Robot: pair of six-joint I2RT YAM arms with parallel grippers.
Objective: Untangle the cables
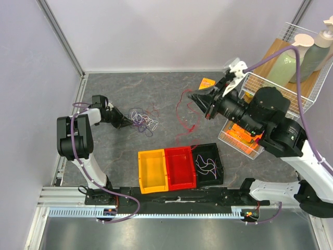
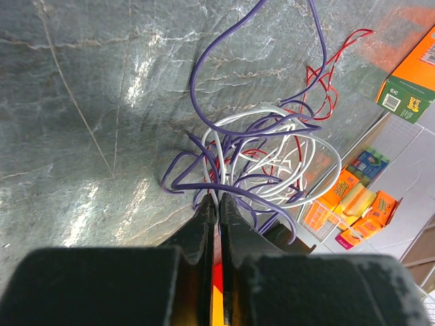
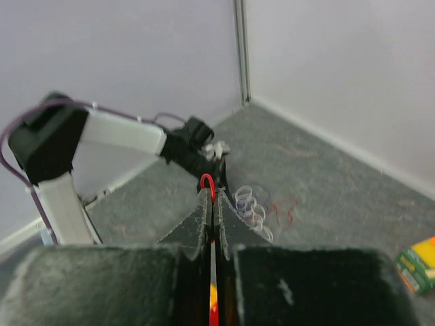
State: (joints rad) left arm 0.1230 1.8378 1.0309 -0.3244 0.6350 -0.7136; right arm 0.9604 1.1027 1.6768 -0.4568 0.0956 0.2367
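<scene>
A tangle of purple and white cables (image 1: 142, 121) lies on the grey table left of centre, with a few red strands (image 1: 154, 111) at its edge. My left gripper (image 1: 125, 123) sits low at the tangle's left side; in the left wrist view it (image 2: 218, 198) is shut on a strand of the tangle (image 2: 272, 159). My right gripper (image 1: 192, 96) hangs raised to the right, shut on a red cable (image 1: 181, 115) that trails down to the table. A small red loop (image 3: 207, 182) pokes out past its tips (image 3: 212, 194).
Yellow (image 1: 152, 170), red (image 1: 180, 167) and black (image 1: 208, 163) bins stand in a row at the near edge; the black one holds a coiled purple and white cable. An orange box (image 1: 208, 82) lies at the back. Wire baskets (image 1: 291, 78) with bottles and orange packets stand on the right.
</scene>
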